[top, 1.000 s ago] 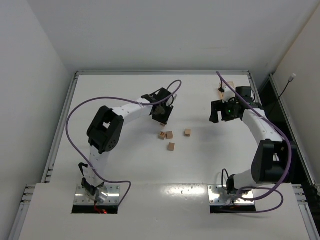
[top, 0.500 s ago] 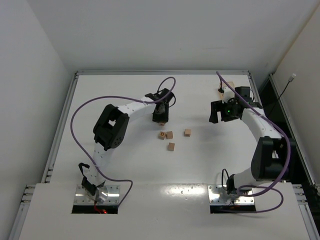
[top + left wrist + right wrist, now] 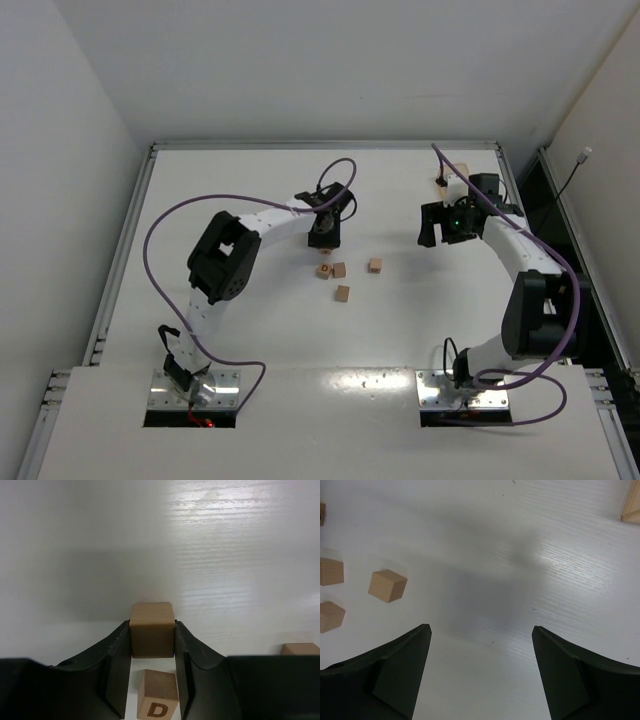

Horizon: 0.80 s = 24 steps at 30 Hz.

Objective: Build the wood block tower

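My left gripper (image 3: pixel 152 625) is shut on a plain tan wood block (image 3: pixel 152 630), pinched between both fingers. Just under and in front of it a block marked D (image 3: pixel 158 696) sits on the white table. From above, the left gripper (image 3: pixel 323 238) hovers just behind the D block (image 3: pixel 325 270), with three more wood blocks (image 3: pixel 340 269) (image 3: pixel 375 264) (image 3: pixel 343 293) lying singly nearby. My right gripper (image 3: pixel 430 226) is open and holds nothing (image 3: pixel 480 630), to the right of the blocks (image 3: pixel 387 585). No tower shows in view.
A small tan piece (image 3: pixel 441 182) lies near the table's back right, seen as a tan corner (image 3: pixel 631 509) in the right wrist view. The table's raised rim (image 3: pixel 320 146) runs along the back. Purple cables loop over both arms.
The left arm has turned the gripper with its block and brought it a little lower. The right arm has stayed put.
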Tool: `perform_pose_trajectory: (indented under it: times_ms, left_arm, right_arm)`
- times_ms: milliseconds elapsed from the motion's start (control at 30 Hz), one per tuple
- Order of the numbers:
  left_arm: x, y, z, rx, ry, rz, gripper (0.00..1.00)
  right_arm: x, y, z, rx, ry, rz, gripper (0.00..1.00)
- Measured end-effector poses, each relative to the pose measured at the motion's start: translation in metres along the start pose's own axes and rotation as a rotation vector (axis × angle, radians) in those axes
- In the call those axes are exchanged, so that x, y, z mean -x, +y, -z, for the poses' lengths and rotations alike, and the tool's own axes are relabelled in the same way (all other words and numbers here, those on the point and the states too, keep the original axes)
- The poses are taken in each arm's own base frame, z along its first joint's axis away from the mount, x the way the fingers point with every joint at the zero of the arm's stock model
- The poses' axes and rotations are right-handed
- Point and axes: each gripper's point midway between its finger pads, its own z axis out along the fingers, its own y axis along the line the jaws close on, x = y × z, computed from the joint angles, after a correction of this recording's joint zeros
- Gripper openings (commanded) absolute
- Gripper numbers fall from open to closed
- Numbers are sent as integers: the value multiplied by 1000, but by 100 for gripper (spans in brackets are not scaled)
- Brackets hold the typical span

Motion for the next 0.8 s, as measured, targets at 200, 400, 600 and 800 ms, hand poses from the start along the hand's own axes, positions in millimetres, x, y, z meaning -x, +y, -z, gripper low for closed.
perform_pose_trajectory:
  times_ms: [200,400,600,800]
  left_arm:
    - [-2,-2,1,-2,0,-2,9]
    - [-2,-2,0,-5,-2,0,7]
    - [-3,-4,1,-14,-11,4,7]
    - [-7,-10,2,-24,-9,-6,26]
  right_arm:
    - [0,0,0,0,0,0,80]
    - [0,0,0,0,0,0,80]
    - [0,0,0,0,0,0,80]
    - [0,0,0,1,0,0,80]
